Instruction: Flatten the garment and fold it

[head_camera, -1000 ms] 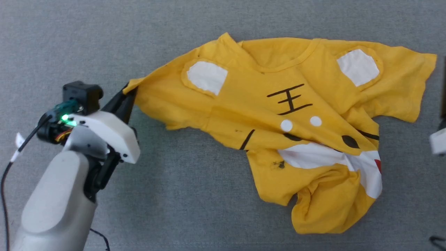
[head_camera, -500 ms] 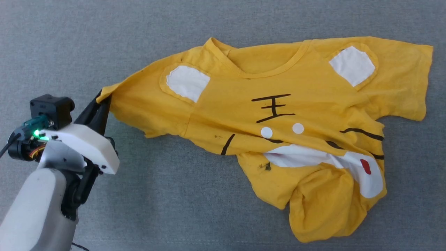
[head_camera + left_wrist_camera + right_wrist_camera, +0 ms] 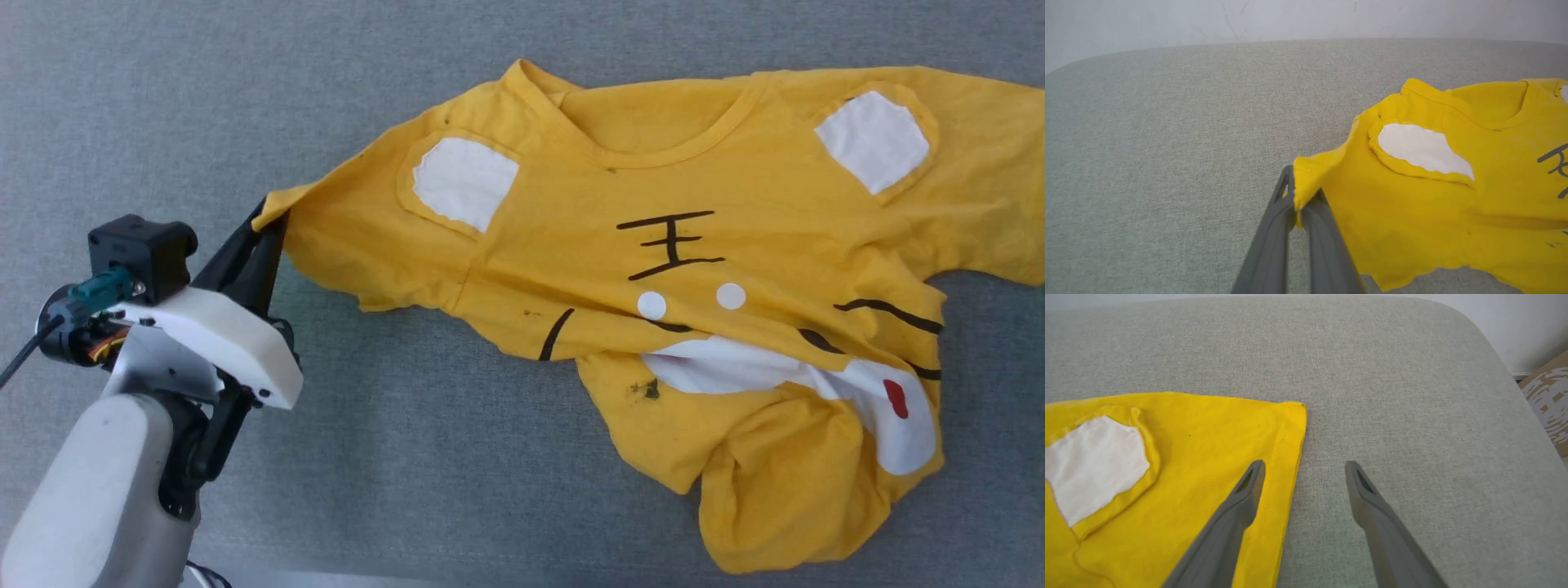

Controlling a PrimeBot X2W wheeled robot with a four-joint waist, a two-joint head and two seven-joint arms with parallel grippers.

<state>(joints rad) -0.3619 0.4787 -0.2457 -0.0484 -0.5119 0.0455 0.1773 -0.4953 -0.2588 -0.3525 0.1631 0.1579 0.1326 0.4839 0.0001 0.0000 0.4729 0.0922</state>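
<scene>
Garment (image 3: 571, 245) lies half-flattened, bunched at lower right; my left gripper (image 3: 269, 224) pinches its sleeve (image 3: 326, 237), right gripper (image 3: 1304, 465) gapes wide, folding unstarted

I see a smooth pale-grey forearm (image 3: 90, 490) ending in a white wedge-shaped wrist shell (image 3: 220, 343). A black boxy camera (image 3: 139, 253) with teal plug (image 3: 98, 290) and thin black cable (image 3: 20, 359) rides behind long dark-grey fingers (image 3: 1269, 253).

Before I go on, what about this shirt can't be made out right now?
- Head view: the shirt runs off the right edge, which cuts off its sleeve end.
- Head view: bunched folds at lower right hide the hem.
- Left wrist view: the left hand covers how much sleeve it pinches.
- Right wrist view: unclear whether the open right hand touches the sleeve or hovers.
</scene>
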